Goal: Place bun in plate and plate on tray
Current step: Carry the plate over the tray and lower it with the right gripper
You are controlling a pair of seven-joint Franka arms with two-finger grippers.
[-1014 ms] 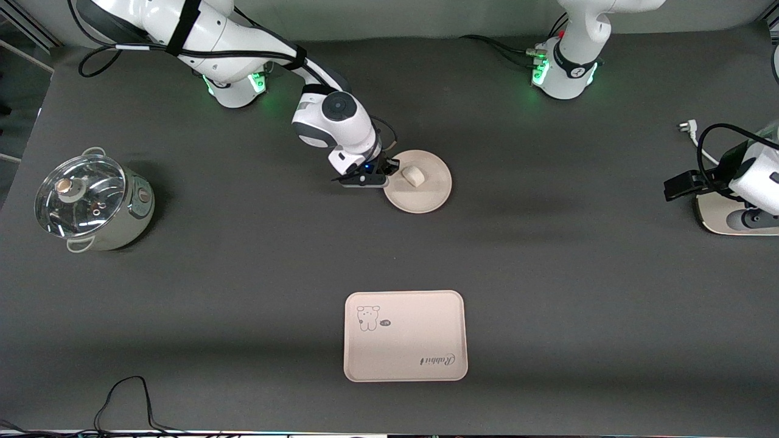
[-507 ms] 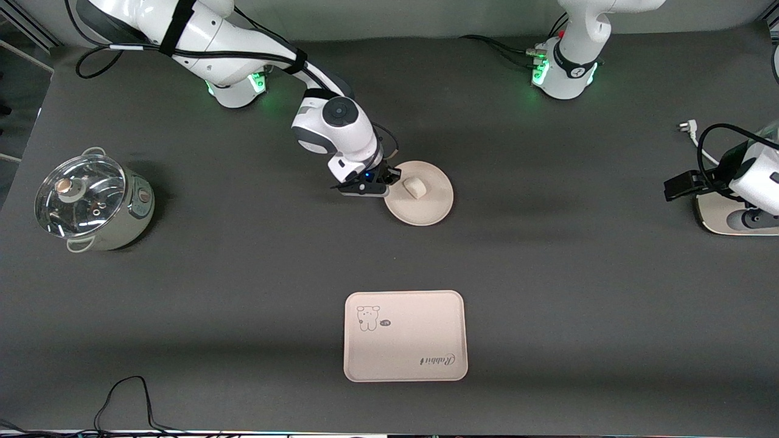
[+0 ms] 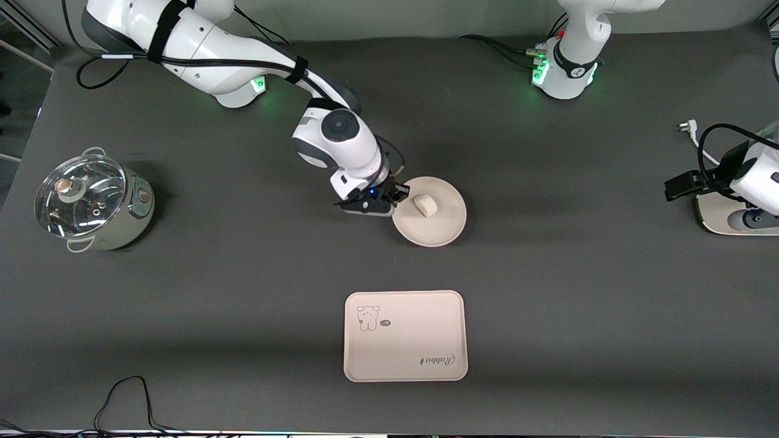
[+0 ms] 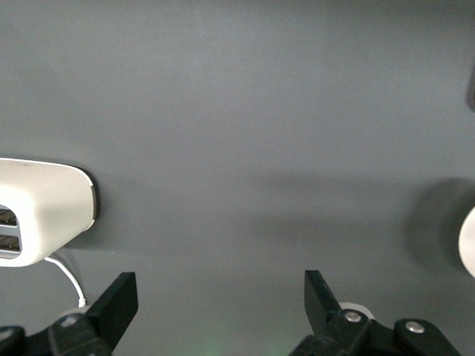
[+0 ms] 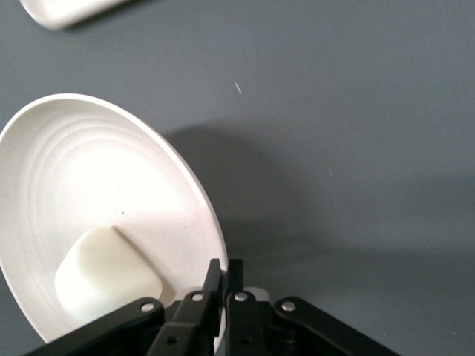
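Front view: the tray (image 3: 406, 336) lies flat on the dark table (image 3: 548, 292), its bear drawing toward the right arm's end and its cursive lettering toward the left arm's end. The plate (image 3: 444, 228) is farther from the front camera than the tray and well apart from it. The bun (image 3: 425, 204) sits in the plate, slightly off its middle. The right gripper (image 3: 395, 196) is at the plate's rim on the side toward the right arm's end, fingers pinched together on that rim. A lidded pot (image 3: 91, 201) stands well apart from the tray, farther from the camera than it and at the right arm's end of the table. The left gripper (image 3: 684, 184) hangs at the left arm's end, farther from the camera than the tray, over the edge of a cream toaster (image 3: 724, 214); that arm waits.

Left wrist view: the left gripper (image 4: 221, 308) has its fingers (image 4: 119, 304) spread wide with nothing between them, only bare table (image 4: 245, 148) below. The toaster (image 4: 41, 211) shows at one edge, and a pale sliver at the other edge is too cut off to name.

Right wrist view: the right gripper (image 5: 221, 285) has its fingers (image 5: 236, 300) closed narrowly on the plate's (image 5: 82, 178) raised rim. The bun (image 5: 104, 278) lies inside the plate just beside the fingers, apart from them. A rounded corner of the tray (image 5: 67, 11) shows well apart from the plate.
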